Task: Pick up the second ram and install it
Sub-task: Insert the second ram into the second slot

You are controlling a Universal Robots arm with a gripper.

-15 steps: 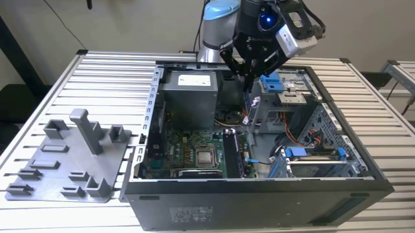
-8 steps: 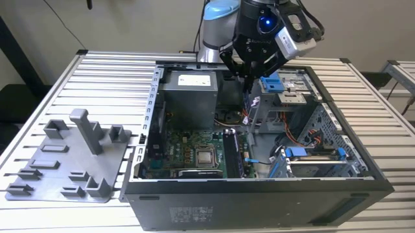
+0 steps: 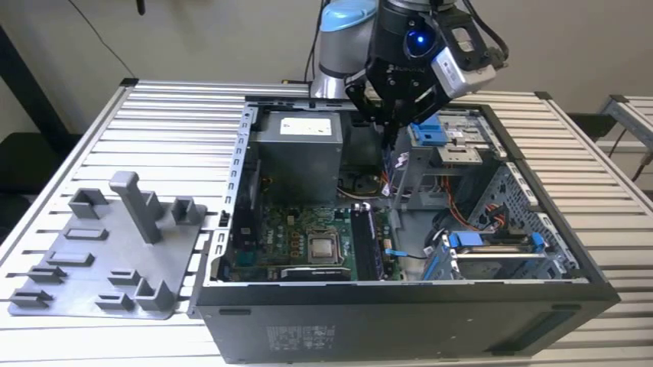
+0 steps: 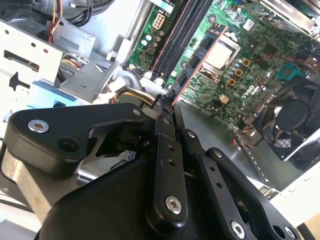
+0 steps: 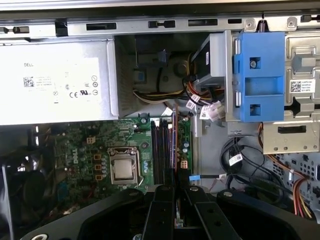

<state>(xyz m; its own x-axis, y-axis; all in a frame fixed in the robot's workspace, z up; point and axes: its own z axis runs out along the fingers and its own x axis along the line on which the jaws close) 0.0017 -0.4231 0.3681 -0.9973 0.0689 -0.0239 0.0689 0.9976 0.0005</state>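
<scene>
Exterior view first: the end effector (image 3: 391,116) hangs above the open computer case (image 3: 408,313), which lies on the slatted bench (image 3: 173,107). Its fingers are closed on the second ram (image 3: 392,136). The stick shows as a thin dark sliver below the fingertips, its long axis close to upright and its free end pointing down into the case, clear of the motherboard (image 3: 306,237).

In the first wrist view the second ram (image 5: 174,145) is edge-on, a narrow orange-brown line running from between the fingers of the end effector (image 5: 174,187) out over the memory slots (image 5: 161,150). It lies parallel to them, beside the processor socket (image 5: 123,167). Its chips and label are turned out of sight here.

In the second wrist view one dark face and an orange edge of the stick (image 4: 202,52) show. It reaches from the pinched fingertips of the end effector (image 4: 167,107) toward the slots (image 4: 177,35).

The held end is buried between the fingers, and the black linkage covers much of the foreground in both wrist views. How far the free end stands off the slots cannot be judged.

The grey fixture tray (image 3: 102,252) sits on the bench at the exterior view's left, right next to the case.
</scene>
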